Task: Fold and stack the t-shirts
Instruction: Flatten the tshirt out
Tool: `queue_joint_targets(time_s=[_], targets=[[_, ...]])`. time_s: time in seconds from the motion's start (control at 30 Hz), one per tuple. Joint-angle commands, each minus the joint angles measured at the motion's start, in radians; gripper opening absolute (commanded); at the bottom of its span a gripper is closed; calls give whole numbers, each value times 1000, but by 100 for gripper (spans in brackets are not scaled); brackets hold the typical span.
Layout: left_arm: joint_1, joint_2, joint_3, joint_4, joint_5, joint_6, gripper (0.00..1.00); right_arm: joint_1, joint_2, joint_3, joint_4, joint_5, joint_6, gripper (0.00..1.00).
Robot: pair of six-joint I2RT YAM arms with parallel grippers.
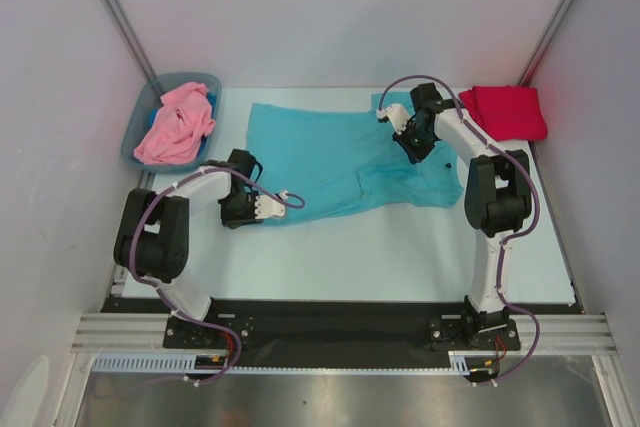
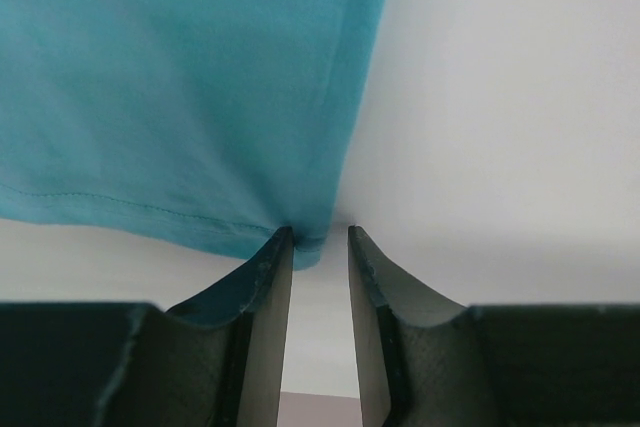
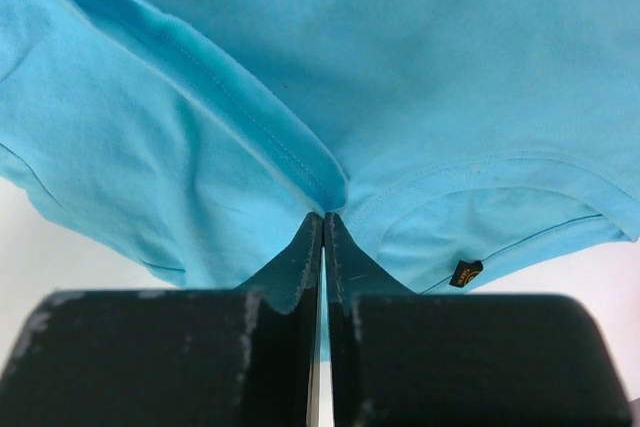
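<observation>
Shows a teal short-sleeved cloth t-shirt (image 1: 330,152) spread flat across the middle of the white worktop (image 1: 380,247). Finds the left hand (image 2: 320,237) at the shirt's 7 o'clock corner, fingers apart, the hemmed corner touching one fingertip and dipping just into the gap, not clamped. Finds the right hand (image 3: 323,217) at the shirt's 3 o'clock side, in from the edge, fingers pressed together on a raised fold of the teal cloth beside the neckline, near a small dark label (image 3: 463,273). Shows a crimson red cloth t-shirt (image 1: 510,110), folded into a rough rectangle, at 2 o'clock on the worktop, just beyond the teal shirt's far right corner and apart from it. Shows a light pink cloth t-shirt (image 1: 178,125) lying crumpled in a grey-blue plastic bin (image 1: 190,78) at 10 o'clock, near the teal shirt's far left corner.
</observation>
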Motion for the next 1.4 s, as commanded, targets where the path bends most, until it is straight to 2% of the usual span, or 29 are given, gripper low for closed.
queue_joint_targets(time_s=[0.0, 0.13, 0.23, 0.47, 0.6, 0.7, 0.8, 0.83, 1.1, 1.37], targets=[[9, -41, -14, -16, 2, 32, 34, 1, 8, 48, -1, 4, -4, 3], [9, -26, -8, -20, 11, 27, 33, 1, 10, 49, -1, 5, -4, 3], [9, -7, -5, -20, 24, 23, 25, 1, 10, 52, -2, 5, -4, 3], [9, 26, -6, 4, 34, 12, 30, 1, 13, 63, -7, 4, -9, 3], [9, 43, -14, 12, 27, 24, 28, 1, 14, 69, -10, 5, -7, 3], [9, 51, -11, 15, 36, 22, 23, 1, 14, 68, -10, 4, -6, 3], [7, 62, -2, 16, 39, 18, 3, 1, 11, 63, -10, 4, -4, 3], [7, 66, 4, 16, 39, 18, 1, 1, 11, 63, -10, 4, -6, 3], [10, 62, 30, 26, 31, 4, 0, 1, 11, 62, -10, 1, -6, 3], [22, 63, 174, 32, 33, -48, 0, 4, 13, 77, -1, 10, -6, 3]])
